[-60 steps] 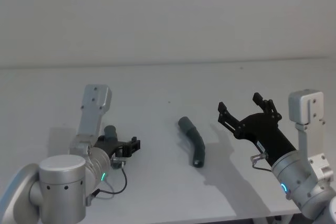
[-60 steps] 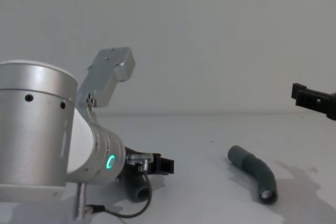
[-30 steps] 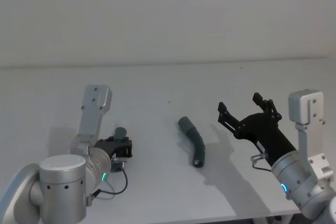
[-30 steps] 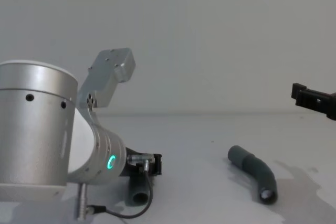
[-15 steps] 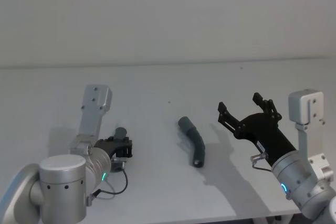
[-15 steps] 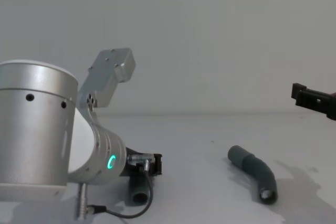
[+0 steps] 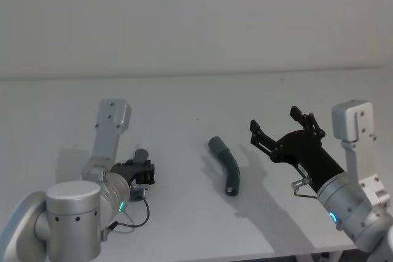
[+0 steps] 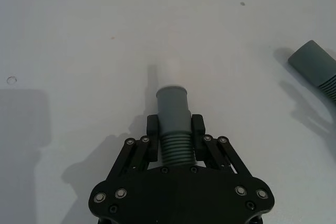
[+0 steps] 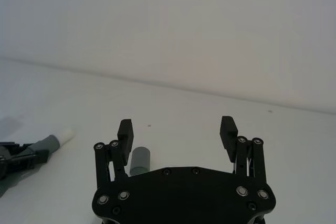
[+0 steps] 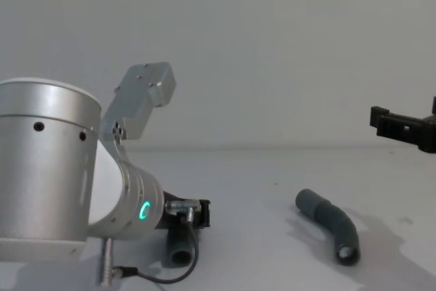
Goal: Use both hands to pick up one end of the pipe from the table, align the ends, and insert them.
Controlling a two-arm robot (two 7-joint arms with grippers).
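Left gripper (image 8: 174, 129): pinching the ribbed part of the shorter pipe piece (image 8: 172, 103), low at the table (image 7: 184, 96); right gripper (image 7: 274, 120): jaws spread, hovering just beside the longer pipe piece (image 7: 226, 165) lying mid-table; step judged: second pickup, calling for descent onto it.

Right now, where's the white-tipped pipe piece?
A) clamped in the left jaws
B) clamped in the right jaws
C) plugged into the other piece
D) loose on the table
A: the left gripper has its jaws shut on the white-tipped pipe piece, while the other pipe piece lies apart on the table and the right gripper is open and holds nothing.
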